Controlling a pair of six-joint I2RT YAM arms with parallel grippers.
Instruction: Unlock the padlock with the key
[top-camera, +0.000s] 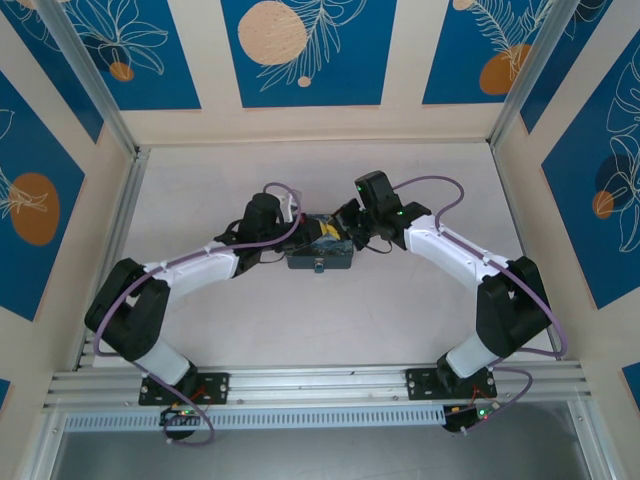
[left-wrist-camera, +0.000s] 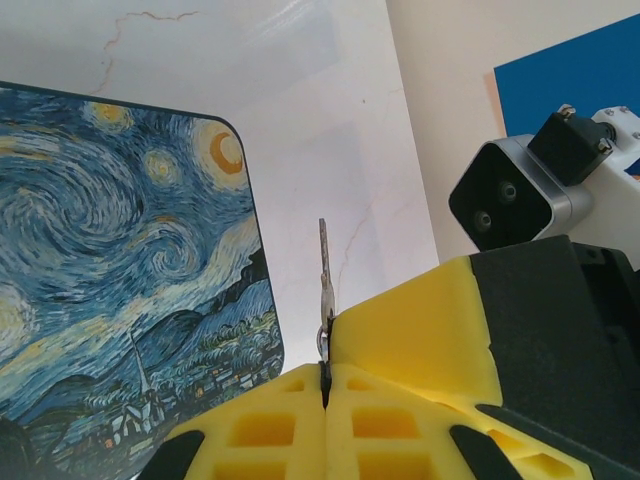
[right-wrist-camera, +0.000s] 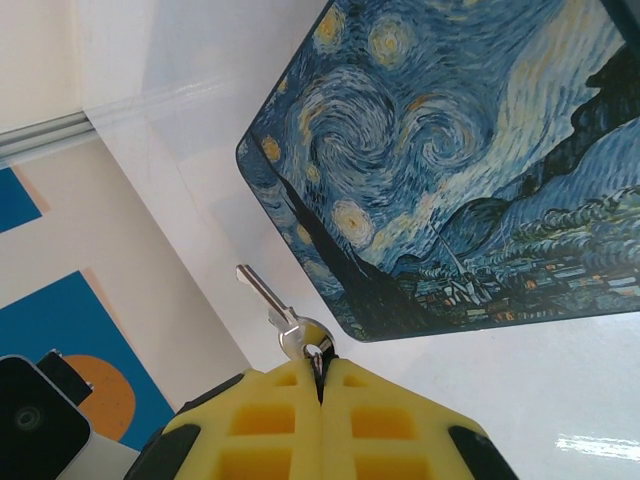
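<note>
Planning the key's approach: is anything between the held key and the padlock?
Probably the tin itself. From above, the padlock hangs on its near front wall, while the right gripper holds the key up by the lid, so the lid's front edge lies between.

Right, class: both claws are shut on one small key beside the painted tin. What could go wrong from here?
1. The left claw pinches its thin silvery metal key only by the ring end; the blade could swivel or slip under load.
2. The right claw holds the same silvery key equally shallowly, near a corner of the blue starry-night tin box; the blade might strike it.
3. Both claws flank that tin closely and could collide.
</note>
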